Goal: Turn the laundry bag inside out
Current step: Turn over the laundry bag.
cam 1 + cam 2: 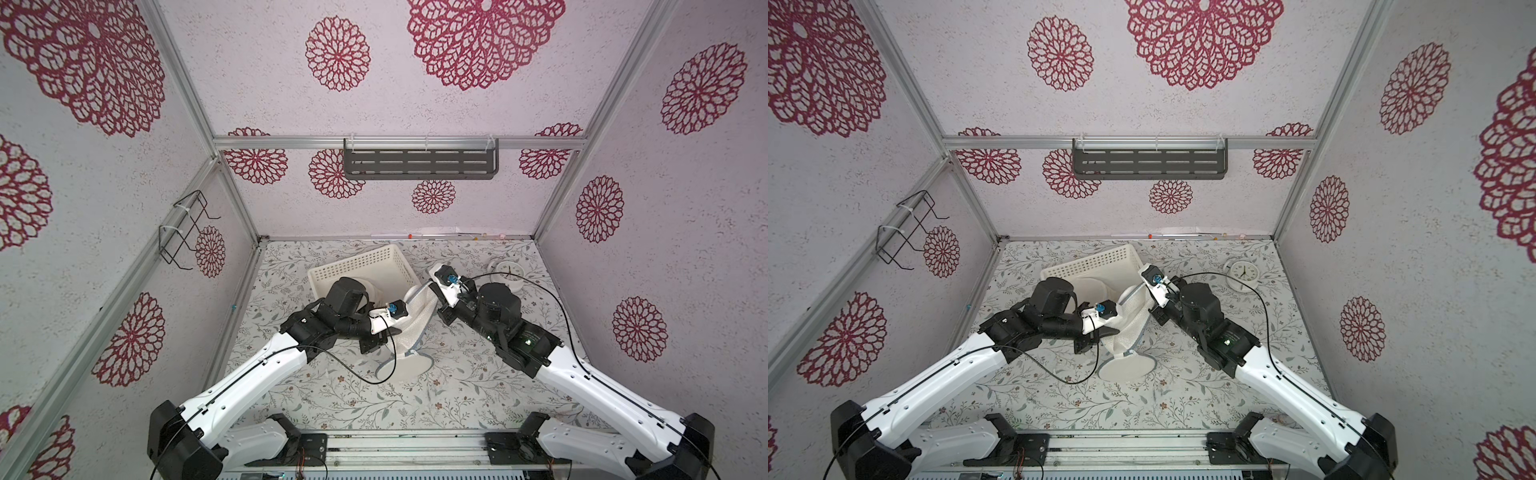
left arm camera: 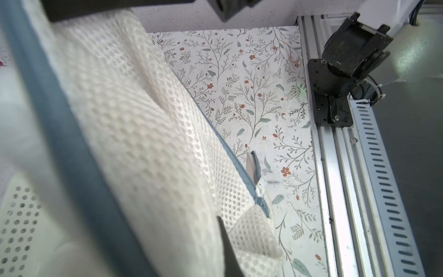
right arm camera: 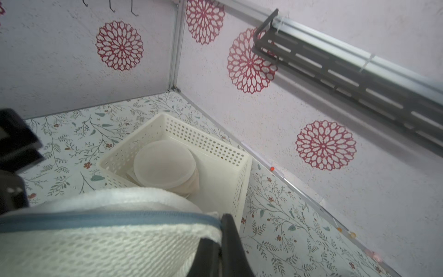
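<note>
The white mesh laundry bag with blue-grey zipper trim (image 1: 415, 328) hung between both arms over the floral-print table (image 1: 332, 399), just in front of the white perforated plastic basket (image 1: 357, 266), its round lower end hanging above the table. The left gripper (image 2: 220, 221) was clamped on the mesh wall; the right gripper (image 3: 219, 227) was pinched shut on the zippered rim. For a clean inversion, one pinch should probably hold the rim taut and raised while the other lets go, enters the mouth, and draws the far end through, clear of the zipper pull (image 2: 260, 185).
</note>
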`<state>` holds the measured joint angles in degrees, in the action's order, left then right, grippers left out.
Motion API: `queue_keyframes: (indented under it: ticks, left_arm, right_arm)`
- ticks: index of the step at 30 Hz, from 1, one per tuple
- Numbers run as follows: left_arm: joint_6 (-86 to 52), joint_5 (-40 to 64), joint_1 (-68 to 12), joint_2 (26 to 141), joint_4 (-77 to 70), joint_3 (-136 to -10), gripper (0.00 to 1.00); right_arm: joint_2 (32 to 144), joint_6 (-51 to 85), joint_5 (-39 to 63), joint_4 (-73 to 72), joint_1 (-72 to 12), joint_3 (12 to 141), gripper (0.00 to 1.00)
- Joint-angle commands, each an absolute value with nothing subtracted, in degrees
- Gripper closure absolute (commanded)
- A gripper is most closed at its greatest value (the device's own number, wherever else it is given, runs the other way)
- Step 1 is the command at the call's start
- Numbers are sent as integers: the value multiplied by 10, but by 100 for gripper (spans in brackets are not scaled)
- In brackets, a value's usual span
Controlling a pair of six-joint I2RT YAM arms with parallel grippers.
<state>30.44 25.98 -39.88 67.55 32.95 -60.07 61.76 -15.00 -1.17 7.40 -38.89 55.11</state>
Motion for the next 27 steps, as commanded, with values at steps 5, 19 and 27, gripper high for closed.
queue_keyframes:
  ticks: [5, 19, 27]
  left_arm:
    - [346, 306, -344, 643, 388, -593, 100]
    - [262, 419, -308, 711, 370, -611, 100]
    - [282, 477, -314, 720, 377, -617, 91]
  right_arm:
    - [604, -33, 120, 57, -332, 524, 61]
    - [416, -149, 251, -162, -333, 277, 9]
    - [523, -248, 273, -84, -344, 375, 8]
